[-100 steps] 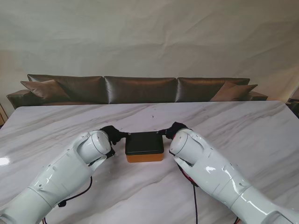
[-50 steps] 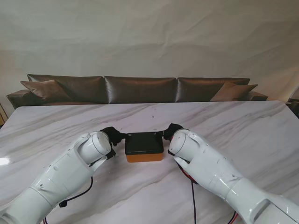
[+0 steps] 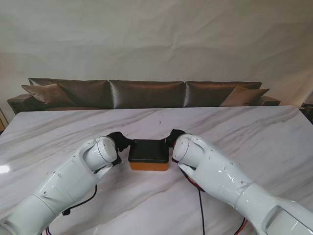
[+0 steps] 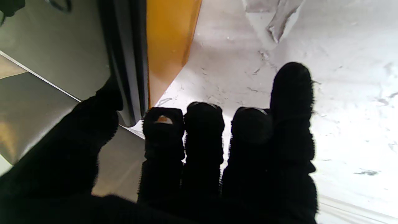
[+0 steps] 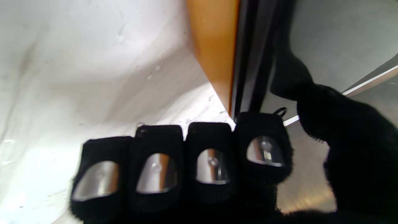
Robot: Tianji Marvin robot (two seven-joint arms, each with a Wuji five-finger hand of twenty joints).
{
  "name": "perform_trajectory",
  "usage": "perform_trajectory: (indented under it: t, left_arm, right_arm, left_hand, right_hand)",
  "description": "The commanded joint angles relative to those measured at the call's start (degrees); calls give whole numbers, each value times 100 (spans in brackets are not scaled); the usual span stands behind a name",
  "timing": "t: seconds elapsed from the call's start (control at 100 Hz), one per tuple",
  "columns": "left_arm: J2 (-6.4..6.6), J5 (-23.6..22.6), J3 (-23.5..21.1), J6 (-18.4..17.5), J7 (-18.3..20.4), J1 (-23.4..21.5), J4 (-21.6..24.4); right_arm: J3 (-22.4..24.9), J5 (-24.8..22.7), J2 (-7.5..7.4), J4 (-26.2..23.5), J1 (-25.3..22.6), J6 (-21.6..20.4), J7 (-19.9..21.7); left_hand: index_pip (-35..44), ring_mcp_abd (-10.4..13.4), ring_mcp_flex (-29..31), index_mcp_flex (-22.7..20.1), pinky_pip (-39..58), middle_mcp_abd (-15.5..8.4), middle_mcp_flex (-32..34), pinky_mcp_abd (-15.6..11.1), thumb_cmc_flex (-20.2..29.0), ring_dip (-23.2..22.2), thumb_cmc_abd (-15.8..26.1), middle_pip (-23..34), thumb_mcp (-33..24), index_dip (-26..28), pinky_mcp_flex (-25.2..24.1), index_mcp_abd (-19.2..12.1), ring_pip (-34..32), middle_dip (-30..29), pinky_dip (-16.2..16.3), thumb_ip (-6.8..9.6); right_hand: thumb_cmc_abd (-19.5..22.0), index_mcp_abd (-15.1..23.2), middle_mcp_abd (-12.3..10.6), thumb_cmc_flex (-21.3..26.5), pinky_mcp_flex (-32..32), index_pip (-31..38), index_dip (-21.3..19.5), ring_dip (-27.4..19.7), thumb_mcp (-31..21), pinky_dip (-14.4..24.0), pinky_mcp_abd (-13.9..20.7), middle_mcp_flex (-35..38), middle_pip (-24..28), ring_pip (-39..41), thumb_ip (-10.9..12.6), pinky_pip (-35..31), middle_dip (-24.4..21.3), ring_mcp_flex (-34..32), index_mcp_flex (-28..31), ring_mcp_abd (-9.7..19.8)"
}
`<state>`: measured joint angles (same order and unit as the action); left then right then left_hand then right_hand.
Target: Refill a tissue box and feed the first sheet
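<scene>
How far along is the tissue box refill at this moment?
Early. Nothing looks done: the tissue box sits on the table with its dark lid on and no tissue visible. In hand: the left hand and right hand are at its two ends, thumbs on the lid; a firm grip is unclear. Left: open, load tissues, feed the first sheet.

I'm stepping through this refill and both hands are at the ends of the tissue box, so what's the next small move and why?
Probably lift the black lid straight up off the orange base. The left hand and right hand flank its two ends, and each wrist view shows a thumb against the lid's dark edge, fingers curled beside it. The lid is on and no tissue shows.
</scene>
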<state>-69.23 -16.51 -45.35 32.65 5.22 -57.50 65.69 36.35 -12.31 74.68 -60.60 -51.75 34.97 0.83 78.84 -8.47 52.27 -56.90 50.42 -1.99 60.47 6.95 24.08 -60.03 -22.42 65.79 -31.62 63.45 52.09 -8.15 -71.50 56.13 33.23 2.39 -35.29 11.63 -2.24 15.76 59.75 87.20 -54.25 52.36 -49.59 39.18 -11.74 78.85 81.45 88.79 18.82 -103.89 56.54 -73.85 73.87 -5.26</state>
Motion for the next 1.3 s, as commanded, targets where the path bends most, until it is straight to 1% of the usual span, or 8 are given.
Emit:
perform_trajectory:
  t: [0.0,0.19,0.3,0.5,0.86,0.91,1.03,1.29]
  left_arm:
    - [18,-19,54,-12,155,-44,-78]
    - [72,-237,244,-114,263,29,-135]
    - [63,-348,324,-140,200,33,-181]
    - [69,-411,456,-139,232,69,-287]
    - [21,-312,562,-152,239,81,-477]
    - [-52,-253,427,-129,-11,-3,-481]
    - [-174,-20,54,-159,-429,-190,-402]
    - [-166,155,-433,-261,-634,-467,44]
  right_arm:
    - [-24,-16,40,41,-115,92,112]
    - [51,15,46,-19,-187,118,39]
    - [120,48,42,-22,-258,117,-4]
    - [182,-4,-33,-160,-345,172,45]
    - [291,-92,-119,-400,-459,312,85]
    - [353,-86,-95,-423,-503,329,-15]
    - [494,-164,-109,-632,-616,433,-158]
    - [826,-487,-275,-1443,-930,781,-201]
  left_hand:
    - [249,-572,331,-269,6560,-190,311,-1575,426,-63,-576,238,-704,126,307,-204,-515,135,-16,617]
    - [170,-446,476,-493,6654,-195,447,-1886,523,-113,-1035,237,-876,-18,429,-149,-629,223,-59,653]
    - [105,-441,559,-627,6704,-159,538,-2039,493,-165,-1265,210,-1137,-158,488,-130,-669,251,-83,437]
    - [51,-466,631,-713,6741,-114,617,-2119,510,-185,-1302,198,-1249,-225,546,-104,-703,223,-95,365]
    - [259,-676,668,-728,6803,-33,708,-2054,417,-293,-1133,182,-1535,-389,583,-4,-729,208,-73,747]
    - [190,-656,637,-664,6736,-79,675,-2007,390,-222,-1046,57,-1340,-397,539,-114,-584,178,-116,635]
    - [-334,-919,545,-774,6620,126,706,-1578,166,18,-554,-392,-535,-677,430,-249,-206,-162,-286,-259]
    - [-717,-1238,278,-780,6449,493,556,-1263,-100,106,133,-716,1315,-1490,224,68,70,-460,-261,-463]
  right_hand:
    - [-165,-234,184,520,19,388,33,61,-232,113,421,414,430,509,204,-685,-46,-84,387,-551]
    - [-136,-193,161,502,4,384,61,53,-202,122,429,413,418,491,228,-675,-59,-86,382,-527]
    - [-139,-192,161,503,5,386,66,52,-196,126,433,413,418,490,233,-674,-60,-86,381,-522]
    - [-122,-192,159,497,6,389,73,52,-182,133,436,413,418,490,237,-672,-62,-86,380,-521]
    - [-48,-69,94,426,-22,332,94,36,-115,146,459,411,362,456,208,-649,-81,-88,364,-490]
    - [-31,-49,92,386,-23,320,93,35,-67,149,462,411,358,454,176,-648,-80,-88,358,-487]
    - [239,120,83,267,-18,184,14,32,233,165,477,411,315,453,-344,-635,-76,-88,341,-485]
    - [787,205,89,-139,-17,103,-100,31,680,167,479,410,279,453,-1154,-633,-74,-88,331,-485]
